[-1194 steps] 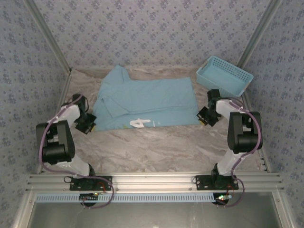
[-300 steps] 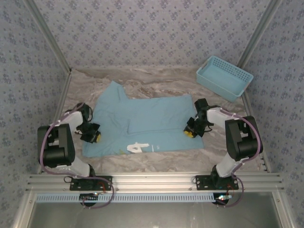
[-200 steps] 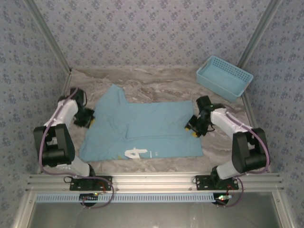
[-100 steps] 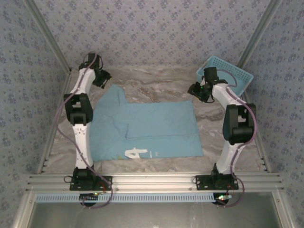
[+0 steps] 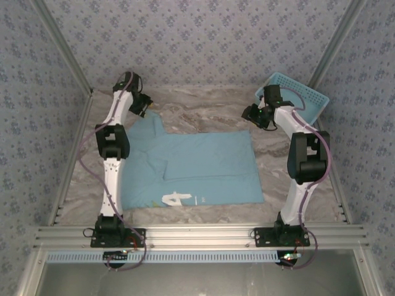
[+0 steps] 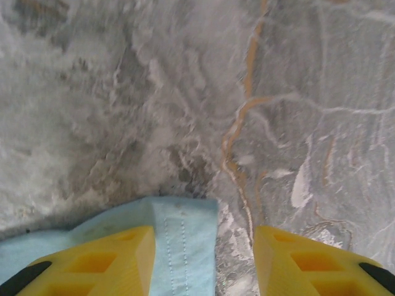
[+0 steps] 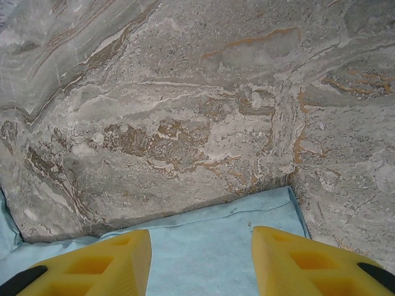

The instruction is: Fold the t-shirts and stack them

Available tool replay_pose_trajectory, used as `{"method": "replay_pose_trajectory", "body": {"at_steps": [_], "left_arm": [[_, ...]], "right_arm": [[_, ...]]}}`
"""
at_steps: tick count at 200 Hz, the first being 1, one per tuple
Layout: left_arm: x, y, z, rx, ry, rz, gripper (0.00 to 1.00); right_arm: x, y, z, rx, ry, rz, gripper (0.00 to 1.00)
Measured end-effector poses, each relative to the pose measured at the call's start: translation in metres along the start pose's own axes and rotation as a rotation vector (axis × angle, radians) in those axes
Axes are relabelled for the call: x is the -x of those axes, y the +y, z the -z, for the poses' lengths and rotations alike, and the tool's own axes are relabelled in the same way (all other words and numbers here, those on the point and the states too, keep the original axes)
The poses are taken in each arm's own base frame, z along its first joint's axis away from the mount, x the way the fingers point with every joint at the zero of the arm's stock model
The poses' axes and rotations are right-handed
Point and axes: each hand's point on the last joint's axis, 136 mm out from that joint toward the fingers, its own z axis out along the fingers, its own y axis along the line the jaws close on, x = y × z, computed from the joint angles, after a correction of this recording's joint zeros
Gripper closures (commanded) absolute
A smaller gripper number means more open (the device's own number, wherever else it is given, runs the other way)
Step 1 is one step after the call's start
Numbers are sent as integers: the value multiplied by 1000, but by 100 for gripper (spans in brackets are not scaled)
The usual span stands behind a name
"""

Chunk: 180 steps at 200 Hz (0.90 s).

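where the shirt lies: spread flat on the table (image 5: 203, 108), nearer the arm bases than the basket (image 5: 305, 102), and well apart from it except at one far corner
shirt (image 5: 191, 166): sky blue, white print at the edge farthest from the basket
left gripper (image 5: 143, 106): across the table from the basket, jaws apart and holding nothing; the left wrist view has the sleeve end (image 6: 179, 240) under the gap
right gripper (image 5: 256, 116): just beside the basket, jaws apart and empty; the right wrist view has the shirt's corner (image 7: 271, 209) lying below them
step, judged: lining up to pinch the shirt's far edge for a fold
risk, miss: the sleeve end sits off-centre under the left jaws, so they may close on bare table
risk, skew: a narrow sleeve on one side and a broad hem on the other may pull unevenly and set the fold crooked
risk, basket: a swing of the right arm may knock it
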Motion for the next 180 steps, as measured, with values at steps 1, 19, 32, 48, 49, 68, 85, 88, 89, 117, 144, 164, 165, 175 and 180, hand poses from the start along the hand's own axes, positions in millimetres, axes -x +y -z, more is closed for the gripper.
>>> {"method": "replay_pose_trajectory", "body": {"at_steps": [1,19,32,48,49,68,85,88,89,117,144,164,165,175,180], "left_arm": [[0,0,0,1,1,1,53],[-4,4,-3,22,5,25,54],[-4,7,-3,37,9,44,56],[-7,12,-4,62,22,62,57],[-7,12,-4,62,23,62,58],[-13,23,-2,107,45,75,61],[-18,30,-1,141,63,85,68],[-18,32,-1,146,66,83,68],[-18,32,-1,147,67,82,69],[-21,41,2,179,88,97,82],[-21,44,5,181,104,98,92],[-21,44,6,184,103,87,100],[-21,44,7,184,102,87,100],[-20,45,7,187,97,77,100],[-20,45,8,187,94,74,100]], "right_arm": [[0,0,0,0,-1,0,52],[0,1,0,3,0,0,52],[0,1,0,3,0,0,52],[0,1,0,3,0,0,52],[0,1,0,2,0,0,52],[0,1,0,3,0,0,52],[0,1,0,2,0,0,52],[0,1,0,2,0,0,52],[0,1,0,2,0,0,52],[0,1,0,3,-1,0,52],[2,2,0,8,-10,4,52],[4,2,-1,11,-18,5,52],[5,1,-1,11,-18,4,52],[5,0,-2,9,-18,2,52],[5,-2,-4,5,-16,0,52]]}}
